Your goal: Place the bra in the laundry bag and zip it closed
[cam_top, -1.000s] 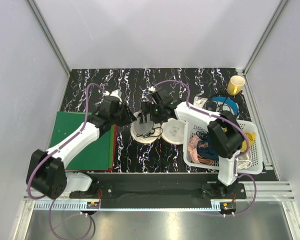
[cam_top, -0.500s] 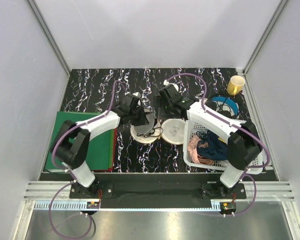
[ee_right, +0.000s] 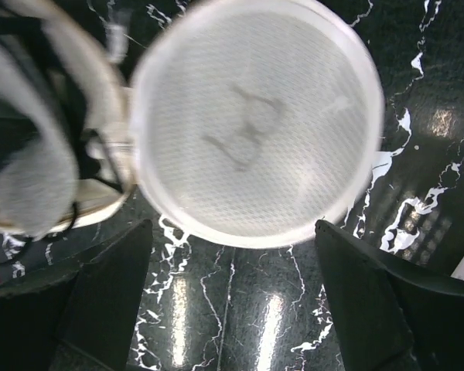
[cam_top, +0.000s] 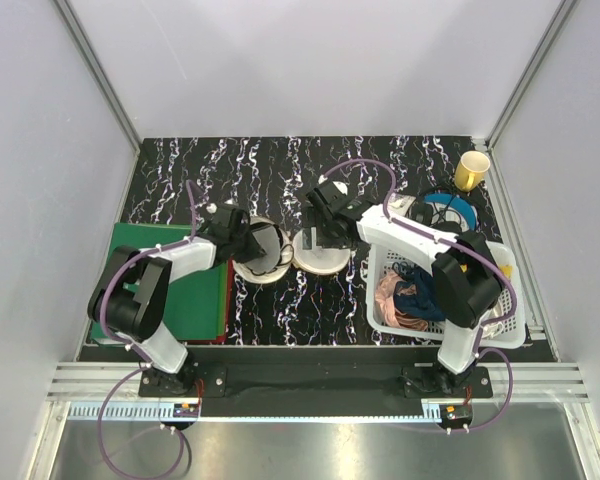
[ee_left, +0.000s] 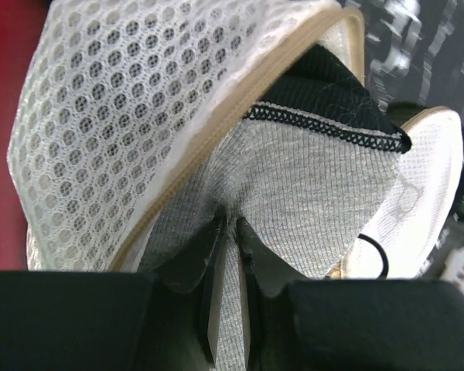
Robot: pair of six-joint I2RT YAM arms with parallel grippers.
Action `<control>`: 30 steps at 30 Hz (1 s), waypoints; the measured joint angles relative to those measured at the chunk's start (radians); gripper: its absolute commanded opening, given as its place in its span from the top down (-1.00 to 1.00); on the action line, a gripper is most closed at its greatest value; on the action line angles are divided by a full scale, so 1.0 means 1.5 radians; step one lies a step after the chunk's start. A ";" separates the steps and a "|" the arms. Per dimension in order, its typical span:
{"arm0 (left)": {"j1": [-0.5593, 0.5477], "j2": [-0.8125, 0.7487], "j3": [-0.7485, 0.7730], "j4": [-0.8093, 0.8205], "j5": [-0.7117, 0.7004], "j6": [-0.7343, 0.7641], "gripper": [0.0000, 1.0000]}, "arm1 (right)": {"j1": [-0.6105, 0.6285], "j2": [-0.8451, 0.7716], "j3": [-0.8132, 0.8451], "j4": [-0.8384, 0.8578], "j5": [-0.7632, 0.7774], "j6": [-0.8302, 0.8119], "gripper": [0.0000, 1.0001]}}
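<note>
From above, the bag point(cam_top: 318, 260) lies open in two halves between the arms. The left gripper point(cam_top: 248, 240) is down in the left half and the right gripper point(cam_top: 322, 235) is over the other, likely so one tucks while the other readies the lid. At the left wrist, the fingers point(ee_left: 216, 255) pinch a fold of the grey bra point(ee_left: 317, 193), which sits inside the mesh half, probably to press it below the zip edge. At the right wrist, the fingers point(ee_right: 108, 294) are spread wide and empty above the marked half, seemingly poised to fold it over.
</note>
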State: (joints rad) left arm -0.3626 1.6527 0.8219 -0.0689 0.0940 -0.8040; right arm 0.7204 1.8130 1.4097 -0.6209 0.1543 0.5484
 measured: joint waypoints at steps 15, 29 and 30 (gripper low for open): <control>0.027 -0.076 -0.086 0.030 -0.059 -0.040 0.71 | -0.034 0.065 -0.036 0.034 0.019 0.058 -0.31; 0.027 -0.078 -0.087 0.030 -0.058 -0.033 0.75 | -0.046 0.081 -0.092 0.102 0.029 0.072 0.87; 0.027 -0.078 -0.087 0.030 -0.058 -0.031 0.77 | -0.049 0.079 -0.099 0.108 0.031 0.074 0.97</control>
State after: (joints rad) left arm -0.3225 1.5364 0.6914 -0.0235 0.0071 -0.8497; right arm 0.6464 1.9308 1.2617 -0.4583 0.2001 0.6598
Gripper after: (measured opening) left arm 0.127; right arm 0.178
